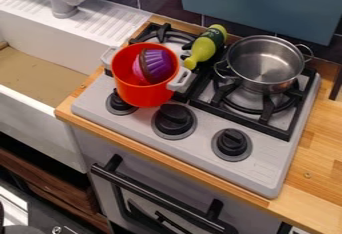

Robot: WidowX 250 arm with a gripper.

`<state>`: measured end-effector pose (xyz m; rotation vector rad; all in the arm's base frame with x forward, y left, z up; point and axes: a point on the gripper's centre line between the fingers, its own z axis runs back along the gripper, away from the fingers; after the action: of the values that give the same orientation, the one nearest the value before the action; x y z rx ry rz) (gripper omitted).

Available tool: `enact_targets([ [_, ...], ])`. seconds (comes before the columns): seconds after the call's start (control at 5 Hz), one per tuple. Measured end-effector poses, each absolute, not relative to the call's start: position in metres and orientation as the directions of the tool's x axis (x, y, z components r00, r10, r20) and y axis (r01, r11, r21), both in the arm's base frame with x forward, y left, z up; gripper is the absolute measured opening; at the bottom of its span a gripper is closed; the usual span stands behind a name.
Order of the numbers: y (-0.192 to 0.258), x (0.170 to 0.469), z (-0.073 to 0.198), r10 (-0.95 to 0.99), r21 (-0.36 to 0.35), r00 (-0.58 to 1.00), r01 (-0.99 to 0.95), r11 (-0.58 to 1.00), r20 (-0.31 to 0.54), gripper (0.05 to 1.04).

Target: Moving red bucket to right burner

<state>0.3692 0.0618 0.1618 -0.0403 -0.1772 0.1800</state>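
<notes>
Red bucket (143, 94): stove (202, 128) 10 o'clk, cupcake (156, 65) w/in | pot (265, 65): 1 o'clk, on R burner (248, 110) | bottle (206, 44): 12 o'clk | EE state: can't tell

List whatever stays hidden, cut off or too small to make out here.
All in the camera view:
Part of the inside of the red bucket: hidden by the purple cupcake toy.
Back of the right burner: hidden by the metal pot.
Top of the faucet: cut off by the upper edge.
Print on the green bottle: too small.
</notes>
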Motion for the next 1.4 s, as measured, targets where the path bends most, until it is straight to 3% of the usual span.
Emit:
enact_targets([
  [0.2,0.061,0.368,0.149,0.17,-0.059,0.976,-0.164,0.985,0.135,1.0],
  [0.6,0.067,0.351,0.136,-0.199,-0.087,0.974,0.209,0.974,0.111,1.0],
  [1.0,0.065,0.31,0.14,-0.405,-0.062,0.905,0.415,0.908,0.131,1.0],
  [1.4,0.062,0.274,0.13,-0.553,0.01,0.818,0.559,0.829,0.158,1.0],
])
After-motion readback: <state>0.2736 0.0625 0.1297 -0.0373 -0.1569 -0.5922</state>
